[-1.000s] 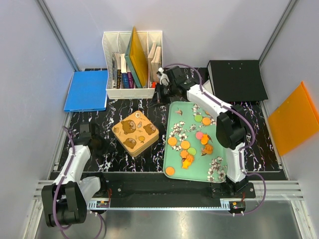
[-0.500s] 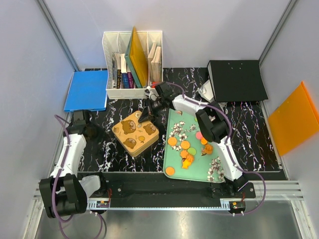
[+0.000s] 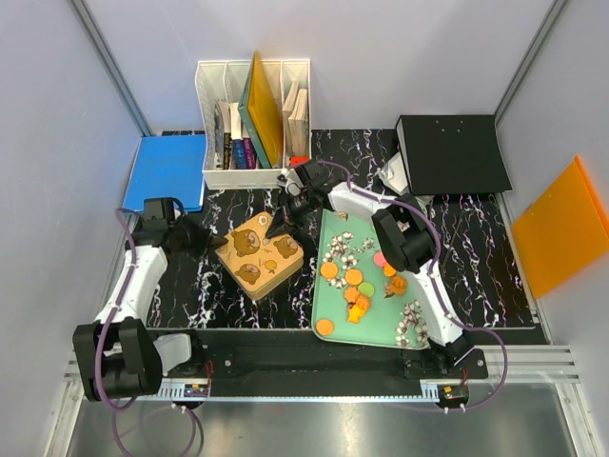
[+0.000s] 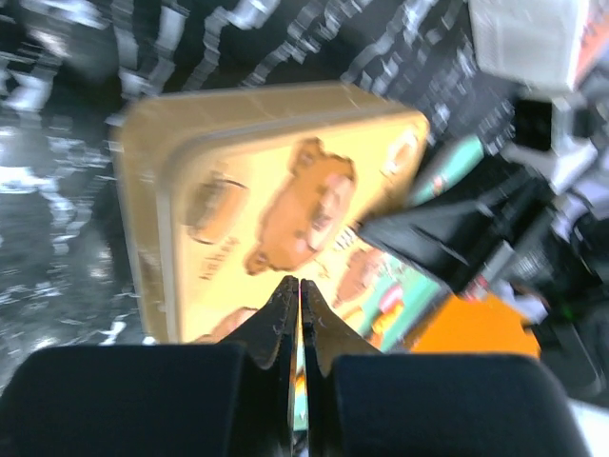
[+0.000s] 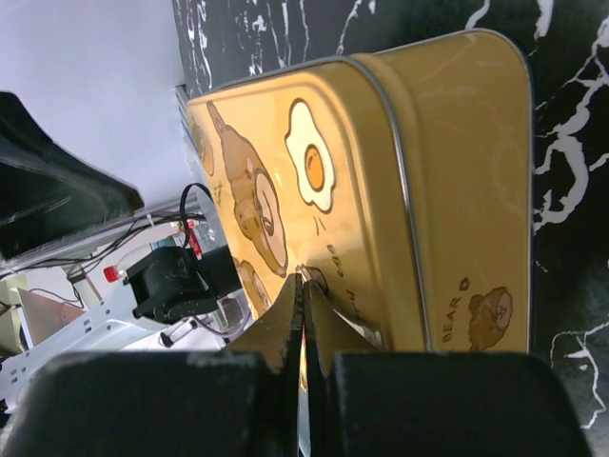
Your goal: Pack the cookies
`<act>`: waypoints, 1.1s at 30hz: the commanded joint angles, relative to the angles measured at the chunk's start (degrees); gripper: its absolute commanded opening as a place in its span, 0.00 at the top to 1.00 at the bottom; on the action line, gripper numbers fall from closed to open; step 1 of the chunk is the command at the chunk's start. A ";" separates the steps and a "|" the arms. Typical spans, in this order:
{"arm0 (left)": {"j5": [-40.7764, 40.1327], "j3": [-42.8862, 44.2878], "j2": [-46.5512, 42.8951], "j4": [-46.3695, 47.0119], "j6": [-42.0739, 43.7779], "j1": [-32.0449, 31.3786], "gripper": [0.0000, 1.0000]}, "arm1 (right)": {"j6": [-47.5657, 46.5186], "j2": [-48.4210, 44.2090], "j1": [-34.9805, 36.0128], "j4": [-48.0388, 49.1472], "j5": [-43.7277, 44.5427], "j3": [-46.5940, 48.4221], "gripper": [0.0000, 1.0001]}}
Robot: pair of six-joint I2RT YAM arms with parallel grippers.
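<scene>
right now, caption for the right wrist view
Right gripper, jaws shut, pointing at the yellow bear tin.

Glossy metal tin (image 5: 381, 190) on polished marble-patterned tabletop (image 3: 476, 248).

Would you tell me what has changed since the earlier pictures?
The left gripper swung up from near its base toward the left corner of the bear-print tin. The right gripper came from the file organizer down to the tin's far corner. Both are shut, holding nothing. The tin, the mint-green tray and the cookies stayed put.
</scene>
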 commanded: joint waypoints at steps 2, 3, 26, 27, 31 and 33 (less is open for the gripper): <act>8.78 -2.23 0.14 9.27 -1.79 -1.97 0.94 | -1.37 2.53 0.71 -4.13 2.22 0.67 1.00; 9.05 -2.41 0.31 9.63 -1.79 -2.06 0.94 | -1.46 2.70 0.71 -4.48 2.31 0.67 1.00; 18.55 -21.91 -2.24 20.36 1.63 -11.38 1.00 | -2.34 2.97 0.71 -6.42 3.19 -0.47 1.00; 18.46 -22.79 -0.93 20.35 1.64 -11.38 1.00 | -2.34 2.97 0.63 -6.42 3.28 -0.56 1.00; 18.19 -25.43 4.44 20.62 0.76 -11.46 1.00 | -2.43 2.44 0.71 -6.42 3.28 -1.08 1.00; 18.72 -26.75 5.67 21.75 0.32 -11.38 1.00 | -2.78 2.00 0.71 -6.42 3.10 -1.52 1.00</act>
